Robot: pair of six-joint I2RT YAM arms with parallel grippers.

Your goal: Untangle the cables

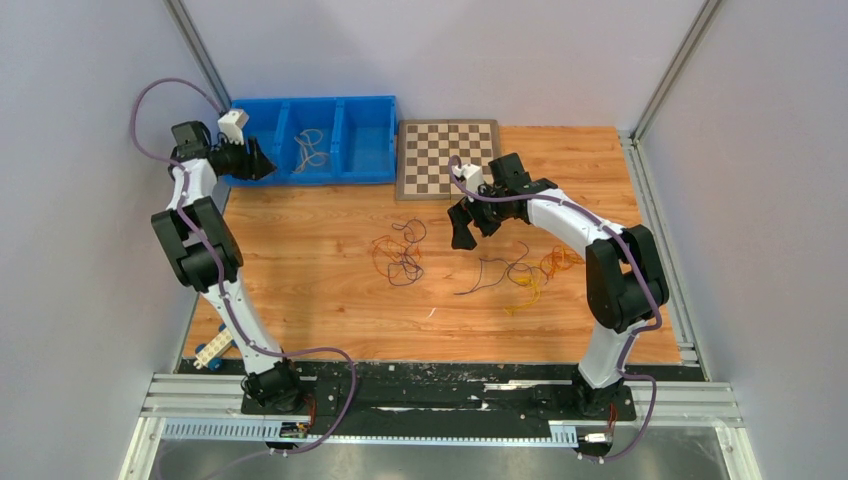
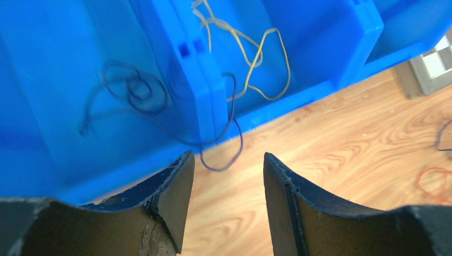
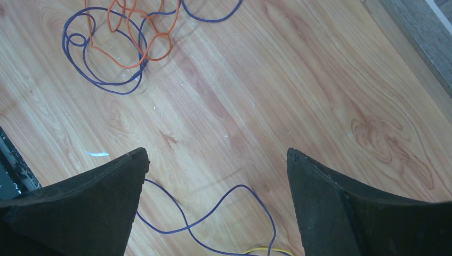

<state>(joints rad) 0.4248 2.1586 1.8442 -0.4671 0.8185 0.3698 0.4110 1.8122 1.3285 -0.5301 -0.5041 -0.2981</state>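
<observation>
Cables (image 1: 400, 262): thin, floppy orange and purple loops, mid-frame on the wooden worktop (image 1: 300, 290).
Left claw (image 2: 226, 157): jaws parted, empty, by a blue plastic bin (image 2: 186, 69).
Right claw (image 3: 216, 152): spread wide.

Left arm (image 1: 197, 250) reaching far-left, left fingers (image 2: 173, 197) parted. Right arm (image 1: 572, 216) bent inward, right fingers (image 3: 96, 197) spread wide.

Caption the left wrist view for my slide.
Left claw open facing a blue plastic bin; a thin dark purple wire drapes over its divider, a thin yellow wire beside.
</observation>
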